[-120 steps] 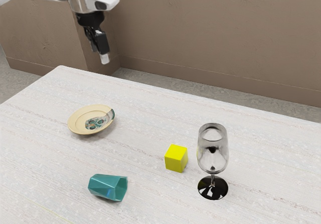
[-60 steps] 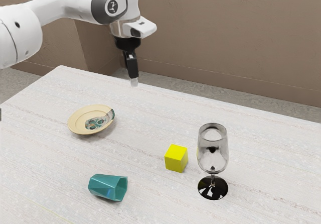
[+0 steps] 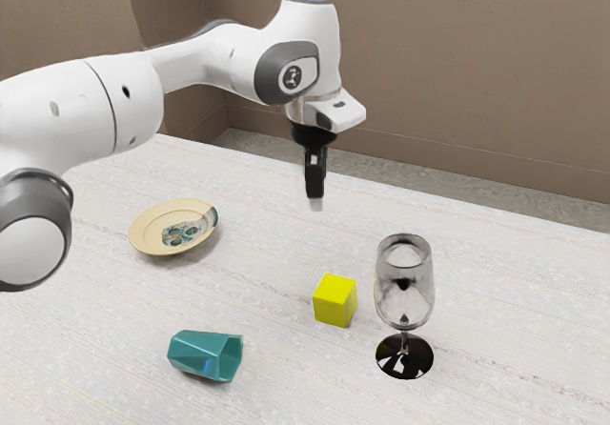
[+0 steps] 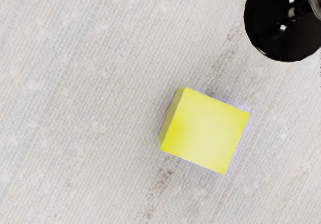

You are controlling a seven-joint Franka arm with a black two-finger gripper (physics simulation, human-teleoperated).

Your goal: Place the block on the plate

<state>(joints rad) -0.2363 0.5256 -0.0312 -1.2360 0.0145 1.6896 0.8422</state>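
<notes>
A: Gripper (image 3: 315, 202)?
B: Up above the table (image 3: 286, 377). Spread or pressed together, can't tell.
A: Block (image 3: 334, 300)?
B: On the table, lower than the gripper. Step's the approach, I'd say. Sits askew in wrist view: twist to square up with two opposite faces, centre, spread wide, straight down.
A: Risk?
B: Wine glass (image 3: 404, 313) just beside. Don't brush it; grip low, lift straight up.
A: Plate (image 3: 143, 235)?
B: Farther off, well apart. Carry there after.

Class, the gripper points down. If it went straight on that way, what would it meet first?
Probably the yellow block, seen below the gripper. Depth is unclear, though, so it might instead come down on the table beside the block.
</notes>
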